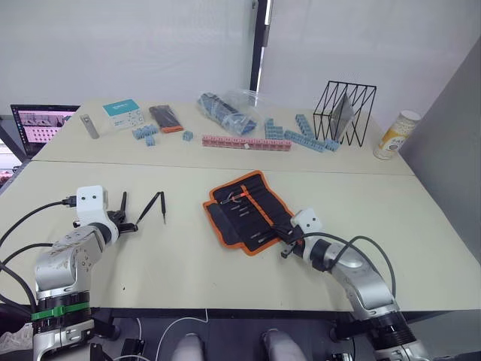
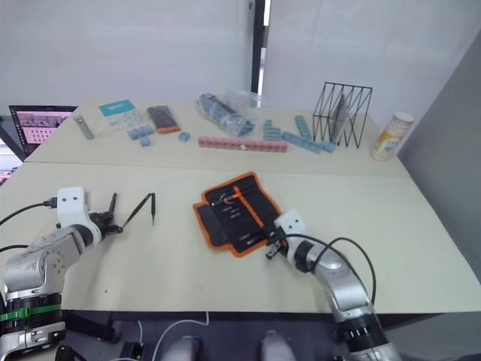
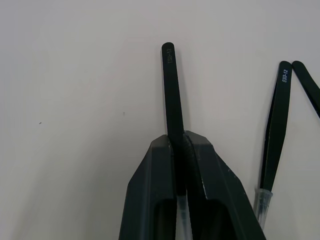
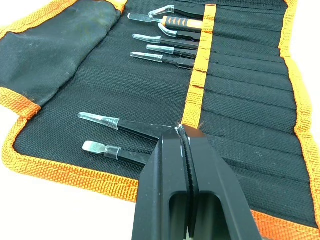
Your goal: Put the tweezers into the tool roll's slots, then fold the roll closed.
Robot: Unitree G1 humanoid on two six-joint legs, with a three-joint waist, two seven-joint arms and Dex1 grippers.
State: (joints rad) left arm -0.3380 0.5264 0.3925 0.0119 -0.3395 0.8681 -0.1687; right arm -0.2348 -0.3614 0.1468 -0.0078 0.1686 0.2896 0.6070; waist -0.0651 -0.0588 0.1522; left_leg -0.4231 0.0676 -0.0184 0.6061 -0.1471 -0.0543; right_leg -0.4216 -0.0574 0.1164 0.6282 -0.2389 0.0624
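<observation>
The tool roll (image 1: 249, 211) is lying flat and unfolded on the beige table (image 1: 188, 256), black woven fabric with bright orange webbing around the edge and an orange strap running across the slots (image 4: 240, 90). The slots are narrow stitched pockets in rows, and several already have slim tools in them, their clear plastic tip caps sticking out.

The right gripper (image 4: 183, 131) sits right over the near edge of the roll, at the orange strap. Its two black ribbed fingers are pressed together with no gap, and I can't tell if anything is pinched between them.

Over on the left side of the table, well apart from the roll, the left gripper (image 3: 178, 140) is clamped tight on one of the tweezers (image 3: 171, 90), a thin matte black strip with small white lettering near its rounded end. A second pair (image 3: 276, 125) lies just beside it on the table, legs splayed in a V.
</observation>
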